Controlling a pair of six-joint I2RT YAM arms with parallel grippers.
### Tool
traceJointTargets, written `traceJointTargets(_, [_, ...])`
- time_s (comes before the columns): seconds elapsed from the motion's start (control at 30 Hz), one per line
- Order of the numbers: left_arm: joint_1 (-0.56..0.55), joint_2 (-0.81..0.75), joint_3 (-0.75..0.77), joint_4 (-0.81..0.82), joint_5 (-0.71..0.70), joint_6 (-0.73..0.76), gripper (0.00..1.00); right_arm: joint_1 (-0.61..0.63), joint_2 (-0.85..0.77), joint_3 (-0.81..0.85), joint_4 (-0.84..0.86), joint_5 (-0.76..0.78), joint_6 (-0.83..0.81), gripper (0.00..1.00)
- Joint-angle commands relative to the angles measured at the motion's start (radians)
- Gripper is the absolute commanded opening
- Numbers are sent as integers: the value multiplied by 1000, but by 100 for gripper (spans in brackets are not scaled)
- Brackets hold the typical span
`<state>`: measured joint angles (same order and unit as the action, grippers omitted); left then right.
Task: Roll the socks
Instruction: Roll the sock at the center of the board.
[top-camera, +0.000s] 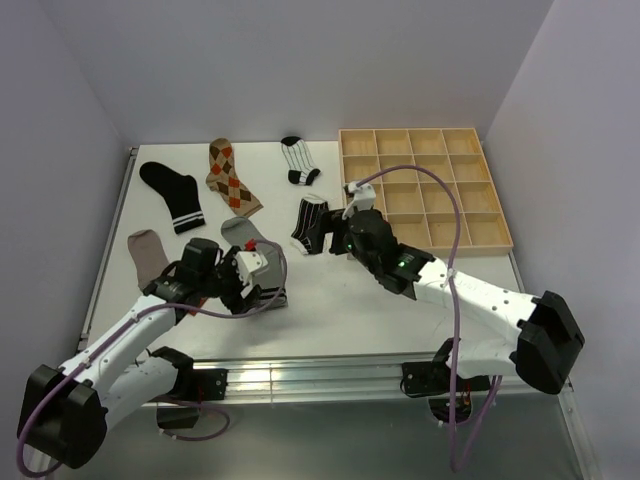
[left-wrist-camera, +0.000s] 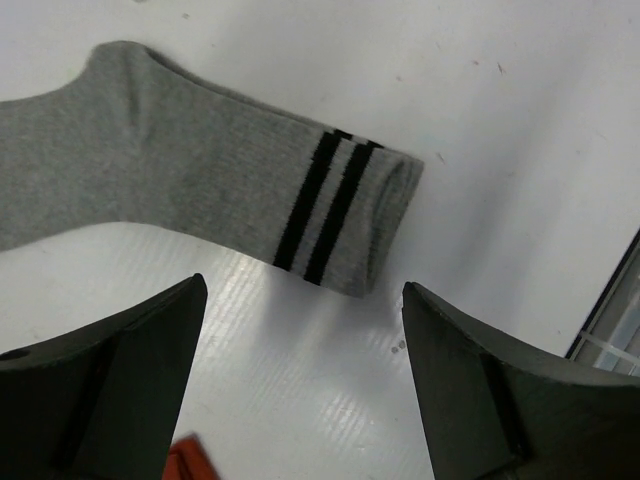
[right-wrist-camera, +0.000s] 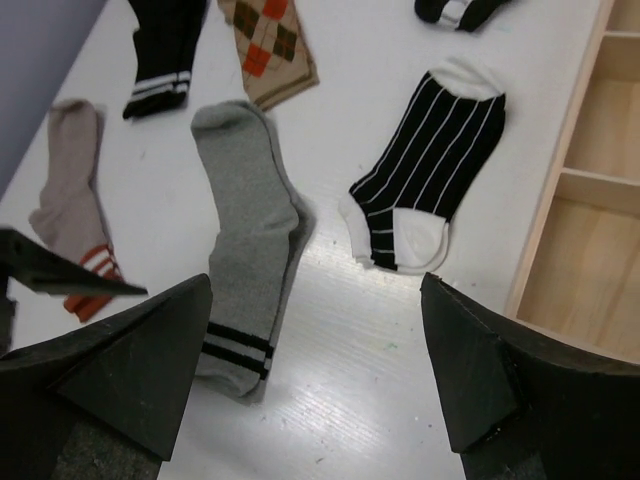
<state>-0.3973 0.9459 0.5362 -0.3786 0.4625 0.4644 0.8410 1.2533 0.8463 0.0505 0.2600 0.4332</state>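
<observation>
Grey sock (top-camera: 238, 232), two black bands at the cuff: one, near centre.
Taupe sock (top-camera: 148, 255), orange-red bands: one, near left.
Black sock with white bands (top-camera: 172, 192): one, far left.
Argyle sock (top-camera: 231, 178), tan and orange: one, far, left of centre.
Striped socks: two — white sock with black stripes (top-camera: 297, 158) at far centre; black sock with white stripes (top-camera: 310, 225) nearer, centre.
Socks in all: six.
Wooden grid tray (top-camera: 465, 198): one, far right; compartments four across.
Robot arms: two — left arm (top-camera: 120, 340), right arm (top-camera: 470, 295).
</observation>
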Motion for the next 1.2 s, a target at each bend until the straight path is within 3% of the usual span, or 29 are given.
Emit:
traceJointTargets(0.0, [-70, -13, -27, 30, -57, 25, 84, -42, -77, -13, 32, 4, 51, 91])
traceJointTargets(0.13, [-124, -29, -48, 50, -84, 42, 83, -63, -100, -27, 35, 2, 62, 88])
traceJointTargets(0.47, [-212, 102, -71, 92, -180, 146, 75, -65, -92, -33, 25, 25, 68, 83])
traceJointTargets(1.17, [-313, 175, -120, 325, -268, 97, 72, -66, -66, -47, 34, 41, 33, 79])
